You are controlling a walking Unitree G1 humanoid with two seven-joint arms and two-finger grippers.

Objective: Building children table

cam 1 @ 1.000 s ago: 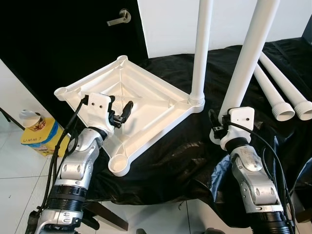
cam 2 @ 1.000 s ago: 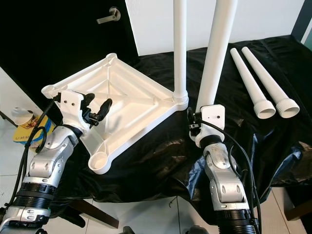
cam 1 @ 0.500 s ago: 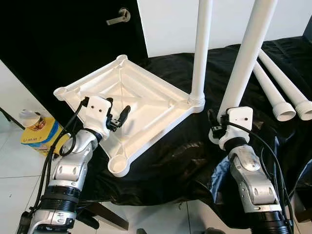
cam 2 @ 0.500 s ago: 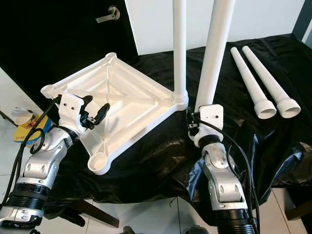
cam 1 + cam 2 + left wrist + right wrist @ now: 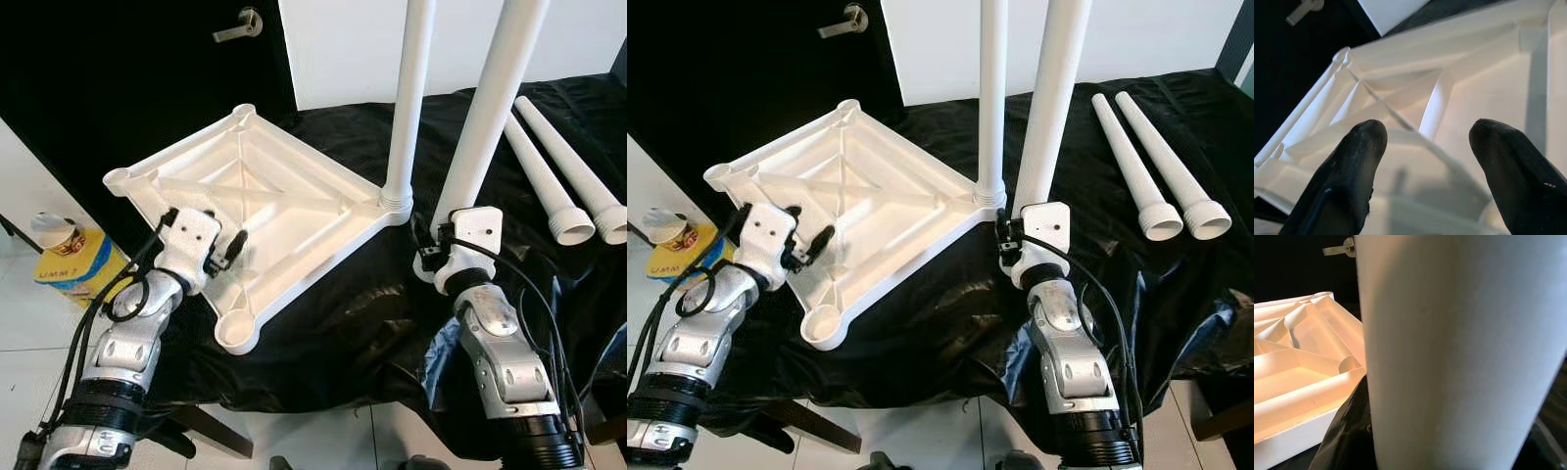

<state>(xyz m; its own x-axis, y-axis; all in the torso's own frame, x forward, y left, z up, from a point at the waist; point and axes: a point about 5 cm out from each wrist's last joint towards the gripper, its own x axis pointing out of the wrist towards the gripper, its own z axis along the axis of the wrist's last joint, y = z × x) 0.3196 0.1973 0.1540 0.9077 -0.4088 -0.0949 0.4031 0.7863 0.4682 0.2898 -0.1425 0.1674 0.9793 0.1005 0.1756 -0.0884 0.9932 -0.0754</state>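
Table leg (image 5: pixel 480 122) upright, pinched in right pincer (image 5: pixel 428 253); empty corner socket (image 5: pixel 238 331) lies leftward, beside spread left pincer (image 5: pixel 227 257).

standing legs (image 5: pixel 411 88) cut off above

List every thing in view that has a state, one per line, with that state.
Tabletop: upside down on black cloth, ribs up.
Fitted leg: upright in right corner socket.
Held leg: upright, gripped by right tool.
Two spare legs: lying flat.
Near socket: empty.
Left tool: open, over tabletop.
Door: shut.
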